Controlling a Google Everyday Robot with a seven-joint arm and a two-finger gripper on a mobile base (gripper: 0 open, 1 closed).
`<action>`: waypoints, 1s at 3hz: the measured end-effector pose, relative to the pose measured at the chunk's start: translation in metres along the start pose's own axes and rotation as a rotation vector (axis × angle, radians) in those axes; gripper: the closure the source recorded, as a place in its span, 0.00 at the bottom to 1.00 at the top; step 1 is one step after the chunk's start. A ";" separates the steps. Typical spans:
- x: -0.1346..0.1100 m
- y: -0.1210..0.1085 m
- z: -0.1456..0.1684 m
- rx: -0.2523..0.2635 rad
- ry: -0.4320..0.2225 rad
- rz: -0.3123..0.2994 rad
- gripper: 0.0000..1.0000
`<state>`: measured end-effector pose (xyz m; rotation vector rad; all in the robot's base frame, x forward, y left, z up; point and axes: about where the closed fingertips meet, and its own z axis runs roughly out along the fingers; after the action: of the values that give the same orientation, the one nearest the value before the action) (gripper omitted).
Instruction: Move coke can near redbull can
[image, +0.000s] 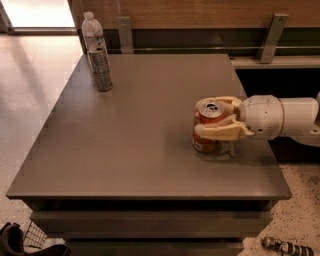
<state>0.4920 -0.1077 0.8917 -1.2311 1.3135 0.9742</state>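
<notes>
The coke can (206, 131), red-orange with a silver top, stands upright on the right part of the grey table (145, 130). My gripper (206, 120) reaches in from the right and its cream fingers (220, 132) are closed around the can's upper half. The redbull can (101, 69), slim and silver-grey, stands at the table's far left corner, well away from the gripper.
A clear water bottle (92, 31) with a white cap stands right behind the redbull can. The table's right edge is just under my white arm (280, 118). A dark can (286, 246) lies on the floor at the bottom right, and a dark object (20, 242) at the bottom left.
</notes>
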 end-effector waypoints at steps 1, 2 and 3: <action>-0.003 -0.001 0.003 -0.005 -0.002 -0.002 1.00; -0.013 -0.008 0.007 -0.013 -0.012 -0.006 1.00; -0.032 -0.040 0.030 -0.027 -0.014 0.006 1.00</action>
<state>0.5336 -0.0798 0.9235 -1.2395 1.2979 1.0061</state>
